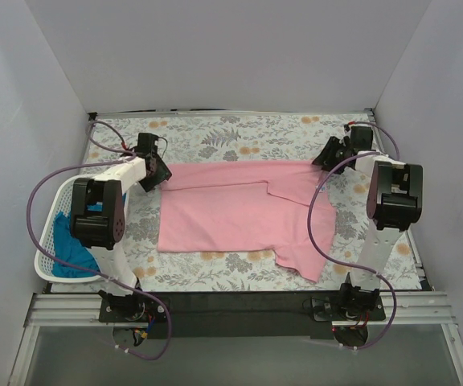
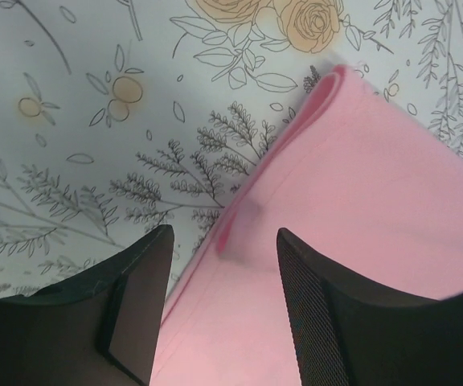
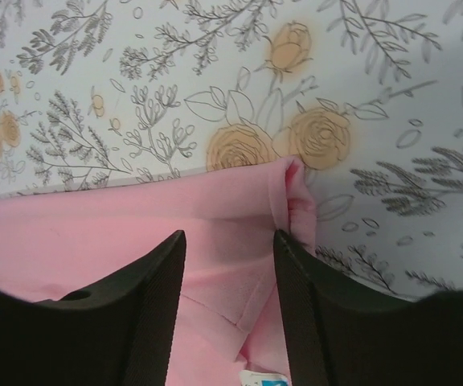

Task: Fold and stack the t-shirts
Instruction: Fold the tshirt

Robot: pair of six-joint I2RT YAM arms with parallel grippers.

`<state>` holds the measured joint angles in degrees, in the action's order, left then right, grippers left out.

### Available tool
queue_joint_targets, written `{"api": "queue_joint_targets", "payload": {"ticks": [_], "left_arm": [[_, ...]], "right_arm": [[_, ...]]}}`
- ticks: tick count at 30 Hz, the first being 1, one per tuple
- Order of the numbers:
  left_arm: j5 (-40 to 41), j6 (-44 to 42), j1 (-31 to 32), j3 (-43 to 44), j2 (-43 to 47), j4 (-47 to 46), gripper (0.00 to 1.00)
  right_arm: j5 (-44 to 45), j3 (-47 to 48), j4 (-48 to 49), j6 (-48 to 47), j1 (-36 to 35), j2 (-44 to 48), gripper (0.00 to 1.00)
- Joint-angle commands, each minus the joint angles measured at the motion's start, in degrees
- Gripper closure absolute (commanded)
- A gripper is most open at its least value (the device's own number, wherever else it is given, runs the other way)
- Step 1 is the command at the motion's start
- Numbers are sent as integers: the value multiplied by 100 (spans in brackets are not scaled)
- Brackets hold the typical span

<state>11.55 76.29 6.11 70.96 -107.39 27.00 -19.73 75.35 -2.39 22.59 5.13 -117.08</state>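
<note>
The left arm (image 1: 101,215) and right arm (image 1: 394,197) share white links, black joints, purple cables (image 1: 29,211), black fingers (image 2: 316,322).

**A Robot Test Cell Dressed as a Laundry Table**

This was a robotics lab bench, not a home. Plain white panels (image 1: 231,48) boxed the table in on three sides, closing it off like a booth. Along the near edge ran a bare aluminium rail (image 1: 63,310) carrying a black plate (image 1: 239,310), and the left arm (image 1: 103,213) and right arm (image 1: 392,201) stood mounted there side by side. Purple cables (image 1: 29,213) looped loose from the bases up towards the wrists. Only the props were domestic: a floral tablecloth (image 1: 215,133), a white lattice basket (image 1: 43,257) at the left, and a pink t-shirt (image 1: 231,213) laid out on the cloth.
</note>
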Motion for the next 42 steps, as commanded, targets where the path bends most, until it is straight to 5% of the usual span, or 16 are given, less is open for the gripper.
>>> {"api": "queue_joint_targets", "payload": {"ticks": [1, 10, 20, 29, 42], "left_arm": [[66, -123, -31, -38, 798, 200, 46], [163, -10, 276, -1162, 2492, 629, 42], [313, 702, 1287, -2999, 4305, 1386, 40], [58, 905, 1331, -3018, 3999, 1316, 55], [523, 1625, 1446, -2868, 3489, 2485, 52]], "right_arm": [[530, 129, -797, -430, 59, 553, 44], [1865, -1203, -1817, -721, -529, 2416, 41], [2236, -3034, -2195, -651, -2103, 4245, 45], [2438, -3545, -2186, -677, -2156, 4342, 45], [2325, -3589, -2380, -721, -2156, 4843, 44]]}}
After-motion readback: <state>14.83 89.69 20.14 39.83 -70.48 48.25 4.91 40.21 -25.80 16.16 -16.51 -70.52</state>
